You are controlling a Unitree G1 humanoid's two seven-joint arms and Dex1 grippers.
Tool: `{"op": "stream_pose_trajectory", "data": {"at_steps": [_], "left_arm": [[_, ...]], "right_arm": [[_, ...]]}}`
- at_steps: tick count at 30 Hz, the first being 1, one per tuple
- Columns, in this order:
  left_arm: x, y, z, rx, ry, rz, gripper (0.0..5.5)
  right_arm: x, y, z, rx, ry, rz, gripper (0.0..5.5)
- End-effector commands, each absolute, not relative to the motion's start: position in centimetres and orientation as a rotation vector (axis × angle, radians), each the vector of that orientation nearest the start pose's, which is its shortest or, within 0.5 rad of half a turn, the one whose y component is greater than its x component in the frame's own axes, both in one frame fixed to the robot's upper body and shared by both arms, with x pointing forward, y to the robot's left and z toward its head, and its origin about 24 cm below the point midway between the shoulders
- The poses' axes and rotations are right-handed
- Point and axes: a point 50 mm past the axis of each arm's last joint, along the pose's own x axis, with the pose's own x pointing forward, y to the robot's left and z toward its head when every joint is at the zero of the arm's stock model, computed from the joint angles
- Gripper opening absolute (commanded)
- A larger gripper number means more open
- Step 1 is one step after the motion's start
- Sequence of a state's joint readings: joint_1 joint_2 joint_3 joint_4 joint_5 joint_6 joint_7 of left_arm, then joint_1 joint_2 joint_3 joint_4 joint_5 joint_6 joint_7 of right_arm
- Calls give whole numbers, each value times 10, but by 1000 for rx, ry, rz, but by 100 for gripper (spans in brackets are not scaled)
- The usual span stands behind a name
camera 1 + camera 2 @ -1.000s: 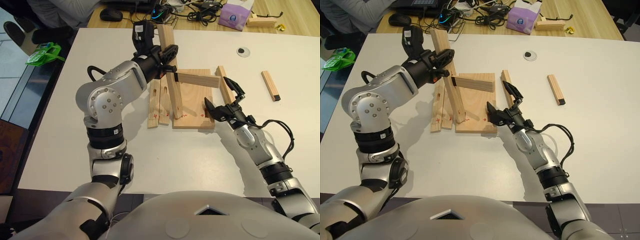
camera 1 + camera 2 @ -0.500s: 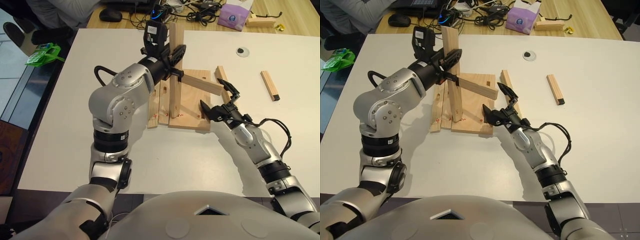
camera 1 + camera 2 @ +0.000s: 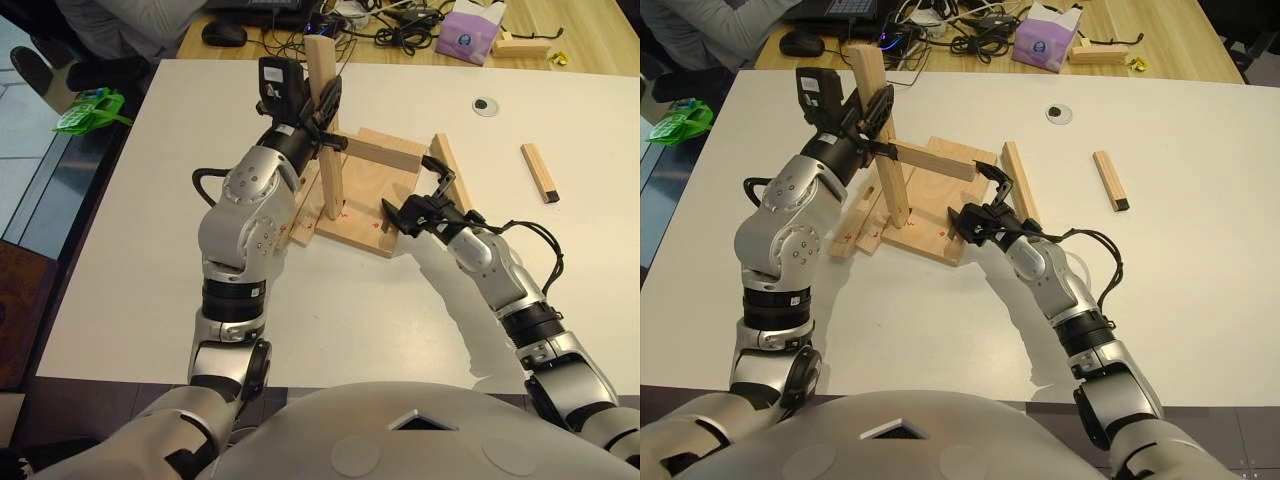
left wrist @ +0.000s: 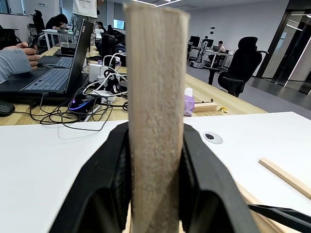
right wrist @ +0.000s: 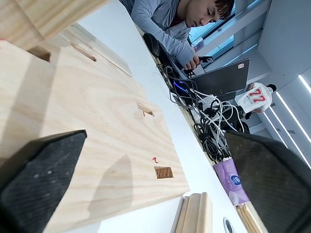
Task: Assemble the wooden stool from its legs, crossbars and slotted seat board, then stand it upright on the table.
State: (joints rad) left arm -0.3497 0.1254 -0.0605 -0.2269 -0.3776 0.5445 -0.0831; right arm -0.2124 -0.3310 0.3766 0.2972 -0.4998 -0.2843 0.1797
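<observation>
My left gripper (image 3: 324, 98) is shut on a wooden leg (image 4: 155, 73) and holds it upright. The leg's foot rests on the slotted seat board (image 3: 372, 205), which lies flat and turned at an angle. A crossbar (image 3: 378, 152) sticks out sideways from the leg. At the board's right edge my right gripper (image 3: 418, 195) is open, its fingers (image 5: 41, 177) straddling that edge. More legs (image 3: 855, 215) lie beside the board's left side, and another leg (image 3: 447, 172) lies just right of it. A short crossbar (image 3: 540, 170) lies apart at the right.
A small black disc (image 3: 485, 103) sits at the back right of the white table (image 3: 120, 250). Beyond the far edge, a wooden desk holds cables, a mouse (image 3: 222, 32) and a purple tissue pack (image 3: 468, 30). The near and left parts of the table are bare.
The left gripper has carried the upright leg left and slightly back. The seat board has turned and slid left. The right gripper has followed it leftward, still open.
</observation>
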Motion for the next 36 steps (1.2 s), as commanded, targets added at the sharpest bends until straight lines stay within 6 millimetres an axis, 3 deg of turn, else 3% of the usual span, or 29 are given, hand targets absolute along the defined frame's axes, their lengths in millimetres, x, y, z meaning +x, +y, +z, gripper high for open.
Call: {"op": "stream_pose_trajectory", "data": {"at_steps": [1,8,17,23,32,36], "left_arm": [[288,106,128,-238,-28,-434,103],[284,106,102,-247,-34,-407,103],[285,91,101,-126,-99,-452,103],[288,102,82,-462,11,-340,103],[286,88,113,-328,-176,-418,103],[284,87,120,-350,-229,-422,103]], "right_arm": [[252,-135,-8,-949,47,716,540],[248,-136,-13,-962,83,770,540],[245,-133,-15,-974,90,805,540],[243,-135,-16,-975,95,807,540],[244,-135,-15,-980,92,810,540],[244,-135,-15,-980,90,807,540]]}}
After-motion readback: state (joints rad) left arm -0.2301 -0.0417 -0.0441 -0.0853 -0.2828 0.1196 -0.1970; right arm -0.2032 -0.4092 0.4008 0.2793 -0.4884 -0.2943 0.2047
